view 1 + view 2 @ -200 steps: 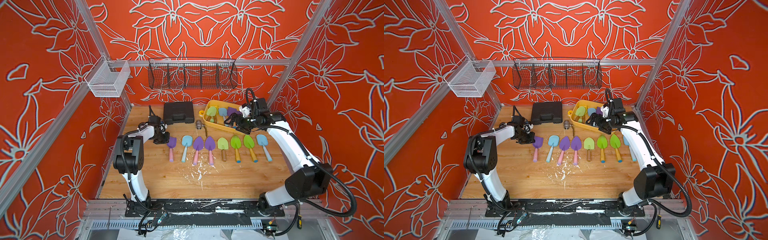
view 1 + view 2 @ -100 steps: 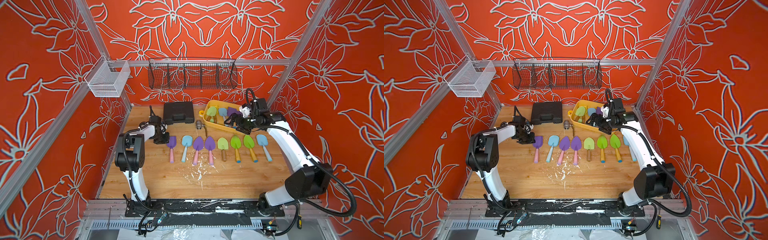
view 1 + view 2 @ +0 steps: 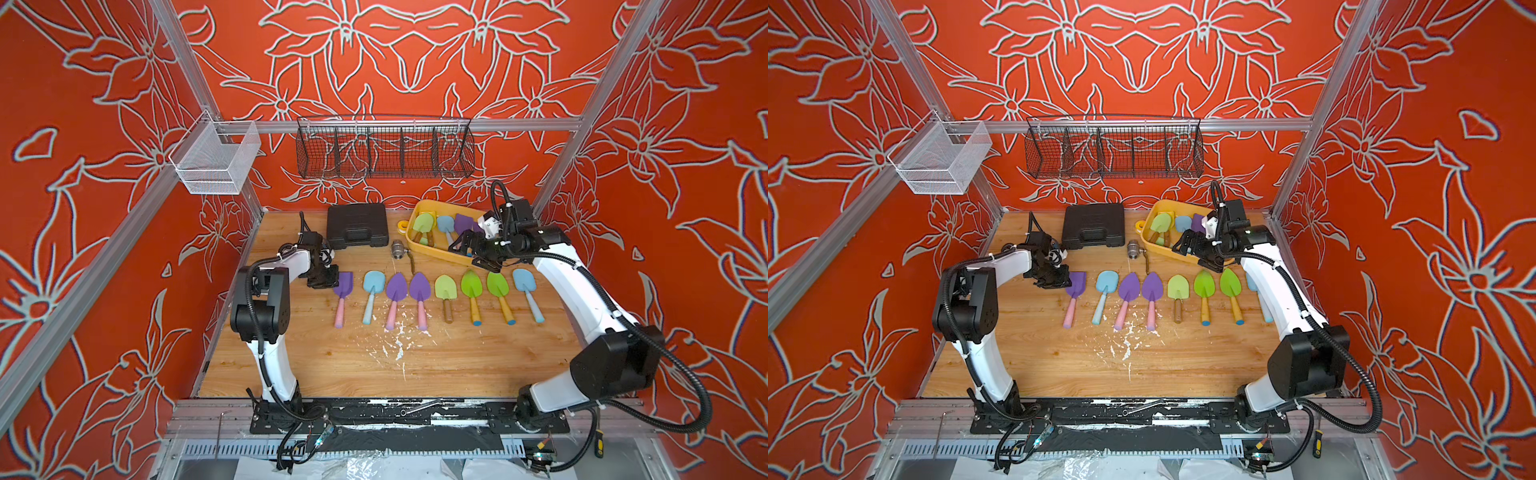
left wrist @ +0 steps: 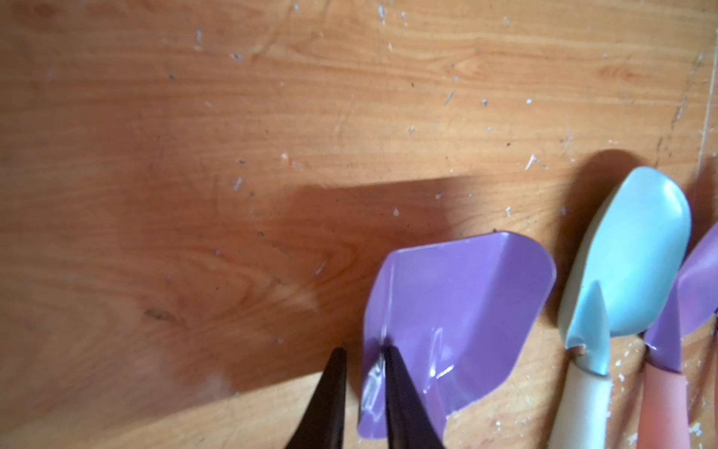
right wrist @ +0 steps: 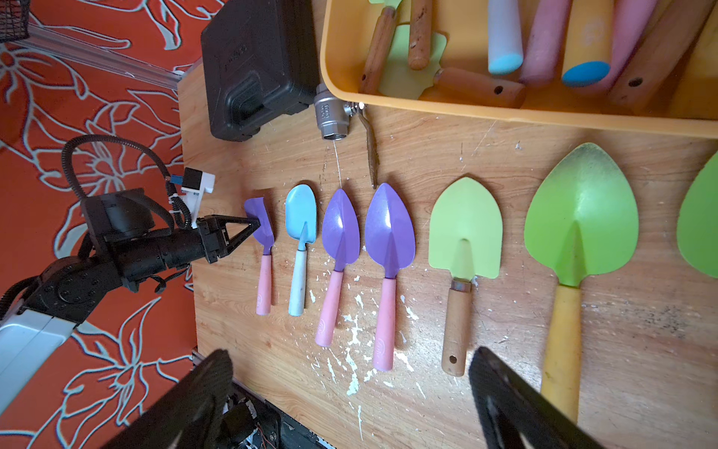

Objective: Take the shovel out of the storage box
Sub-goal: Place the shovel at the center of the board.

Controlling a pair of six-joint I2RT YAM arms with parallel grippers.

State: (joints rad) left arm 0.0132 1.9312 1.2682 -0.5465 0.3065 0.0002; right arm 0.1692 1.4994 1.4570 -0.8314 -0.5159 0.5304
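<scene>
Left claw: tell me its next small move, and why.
Probably open a touch wider, then back straight off the purple shovel. The left claw straddles the blade's raised side wall with its jaws only slightly apart, and the shovel lies on the table at the end of the row, outside the storage box. Pulling away before the wall is clear could drag the shovel.

a robot lab cell: aluminium frame, printed orange floral walls, wooden bench, two robot arms bolted at its edge.
</scene>
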